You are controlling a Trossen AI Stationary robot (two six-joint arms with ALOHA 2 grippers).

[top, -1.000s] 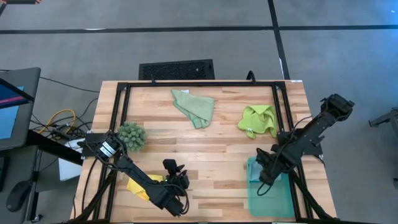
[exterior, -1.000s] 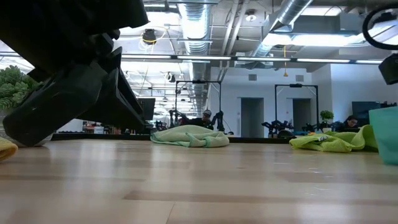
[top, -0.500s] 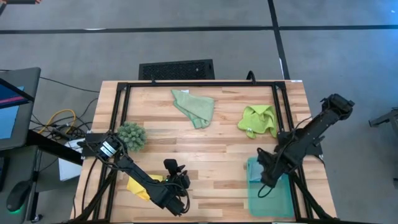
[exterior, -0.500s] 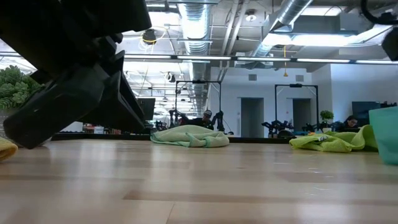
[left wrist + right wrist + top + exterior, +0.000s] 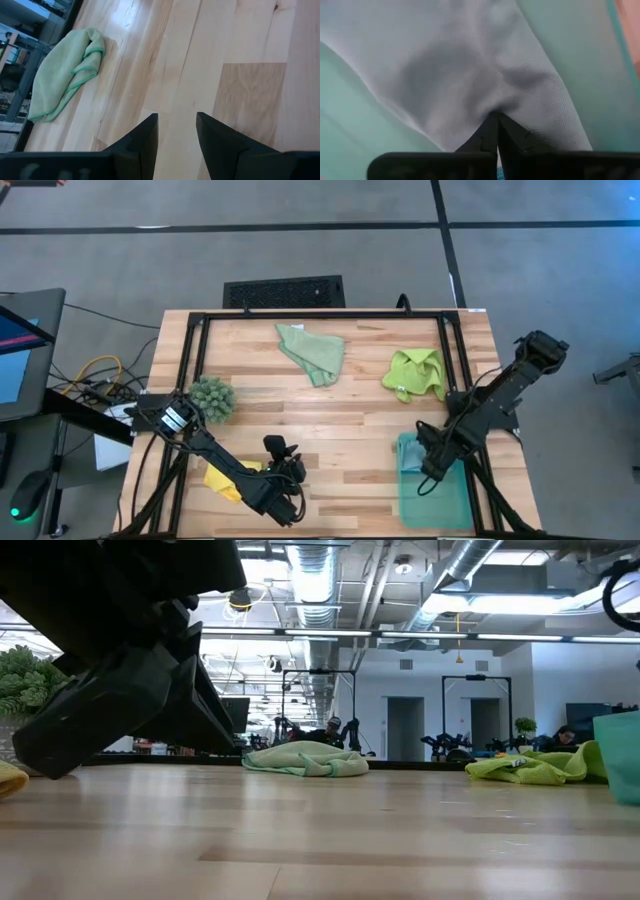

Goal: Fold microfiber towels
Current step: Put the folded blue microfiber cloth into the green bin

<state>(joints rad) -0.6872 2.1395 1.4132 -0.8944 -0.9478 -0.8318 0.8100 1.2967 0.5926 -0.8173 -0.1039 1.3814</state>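
My right gripper [image 5: 428,464] points down into the teal tray [image 5: 450,500] at the near right and is shut on the light blue towel [image 5: 470,65]. My left gripper [image 5: 287,463] stands open low over bare wood near the front edge, with nothing between its fingers [image 5: 150,135]. The yellow towel [image 5: 222,480] lies crumpled beside the left arm. The pale sage towel [image 5: 312,352] lies bunched at the far middle. The lime green towel [image 5: 415,373] lies crumpled at the far right. My right gripper pinches a puckered fold in the light blue towel [image 5: 495,107] between its two fingertips, coming from above and pointing down. Creases in the cloth run out from the pinch. The rest of the towel spreads over the tray's floor [image 5: 350,125].
A dark green spiky clump [image 5: 212,397] sits at the left edge by the left arm's base. A black frame [image 5: 320,314] runs along the table's far and side edges. Bare wood lies open in the table's middle [image 5: 340,420].
My right gripper has edged a little toward the table's near edge over the tray.
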